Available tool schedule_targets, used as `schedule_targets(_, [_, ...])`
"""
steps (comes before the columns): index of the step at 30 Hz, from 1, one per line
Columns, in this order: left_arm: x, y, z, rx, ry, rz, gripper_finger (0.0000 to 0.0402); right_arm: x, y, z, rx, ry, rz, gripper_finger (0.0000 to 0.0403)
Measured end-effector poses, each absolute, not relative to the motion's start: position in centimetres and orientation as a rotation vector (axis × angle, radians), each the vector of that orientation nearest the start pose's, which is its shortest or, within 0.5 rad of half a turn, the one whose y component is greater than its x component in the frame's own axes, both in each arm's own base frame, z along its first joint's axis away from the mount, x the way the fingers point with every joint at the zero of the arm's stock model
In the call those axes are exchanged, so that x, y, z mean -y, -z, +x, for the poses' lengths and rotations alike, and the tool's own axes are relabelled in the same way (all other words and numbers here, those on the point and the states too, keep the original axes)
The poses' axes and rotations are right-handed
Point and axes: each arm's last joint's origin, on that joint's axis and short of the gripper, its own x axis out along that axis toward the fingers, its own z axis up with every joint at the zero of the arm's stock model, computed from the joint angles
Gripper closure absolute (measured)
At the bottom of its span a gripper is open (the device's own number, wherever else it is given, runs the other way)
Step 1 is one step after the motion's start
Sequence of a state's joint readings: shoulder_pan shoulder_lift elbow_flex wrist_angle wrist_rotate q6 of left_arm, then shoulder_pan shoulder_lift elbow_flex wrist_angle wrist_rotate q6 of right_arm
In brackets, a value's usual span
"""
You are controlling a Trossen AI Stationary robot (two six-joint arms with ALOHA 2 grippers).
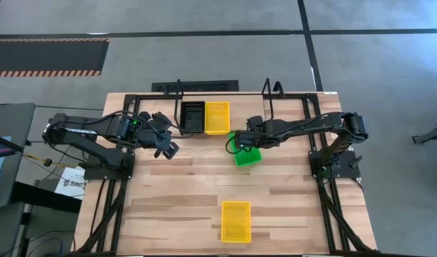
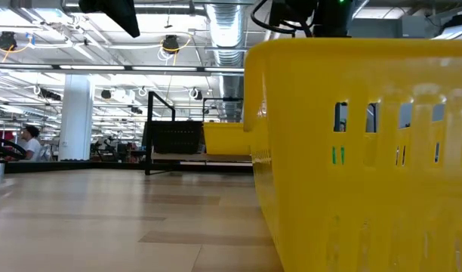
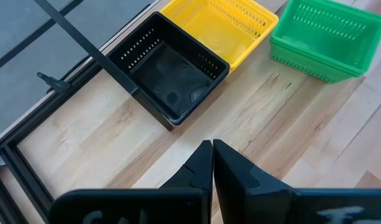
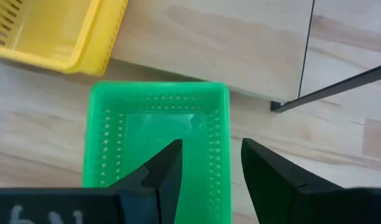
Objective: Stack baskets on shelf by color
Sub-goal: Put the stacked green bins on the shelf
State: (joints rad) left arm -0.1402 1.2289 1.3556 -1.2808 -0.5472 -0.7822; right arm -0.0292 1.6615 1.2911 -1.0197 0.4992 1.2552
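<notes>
Overhead, the right gripper (image 1: 236, 142) hangs over a bright green perforated plastic basket (image 1: 246, 153) that sits on the wooden tabletop (image 1: 190, 193) just in front of the shelf, a light wooden board framed by thin black metal rods (image 1: 290, 107). Its jaws stand apart; in the right wrist view the two dark fingers (image 4: 165, 171) straddle one long wall of the green basket (image 4: 156, 140), one inside and one outside, with no clear grip on it. On the shelf, a black perforated basket (image 1: 192, 116) and a yellow perforated basket (image 1: 217, 117) sit side by side, touching. The left gripper (image 1: 168, 148) hovers above the tabletop near the black basket, its jaws pressed together and holding nothing, as the left wrist view shows (image 3: 212, 165). A second yellow basket (image 1: 235, 220) rests alone near the table's front edge, well apart from the others.
</notes>
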Motion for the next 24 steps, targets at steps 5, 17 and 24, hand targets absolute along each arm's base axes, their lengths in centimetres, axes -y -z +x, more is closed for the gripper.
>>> schedule_targets(5, [1.4,-35.8,20.5,-0.869,-0.750,-0.302,0.0401,1.7,-24.2,31.0,-0.873,1.167,0.694,0.0222])
schedule_targets(17, [1.7,-36.4,21.9,-0.788,-0.626,-0.274,0.0401,-2.2,-29.0,27.5,-0.926,0.872,0.750,0.0285])
schedule_targets(24, [1.4,-36.0,22.6,-0.762,-0.701,-0.270,0.0401,-4.8,-33.6,23.1,-0.788,0.690,0.850,0.0295])
